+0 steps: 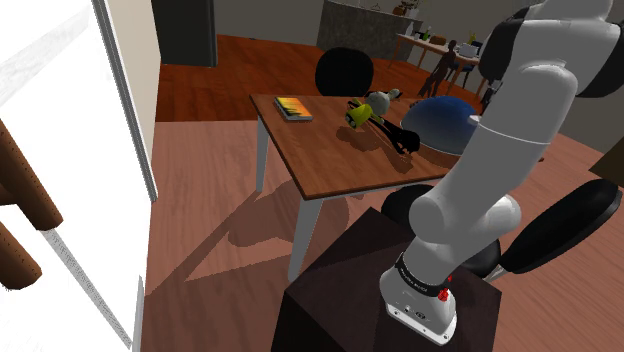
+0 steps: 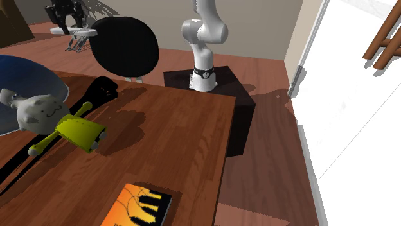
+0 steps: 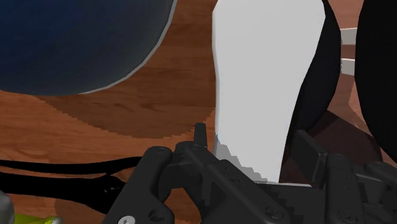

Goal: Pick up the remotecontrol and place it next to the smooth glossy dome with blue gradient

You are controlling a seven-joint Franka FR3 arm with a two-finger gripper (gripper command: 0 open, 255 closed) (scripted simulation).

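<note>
The tool (image 3: 242,191) is showing its black body close against the wrist camera; its fingers are standing apart. A white remote control (image 3: 267,83) is held between them. A long black object is lying flat on the wooden worktop (image 1: 330,165), near the grey rim of the dark blue dome (image 1: 445,118) without touching it. A yellow-green toy (image 1: 358,114) is lying on the black object's other side. An orange book with black bulb-like shapes on curling cords is lying well apart.
</note>
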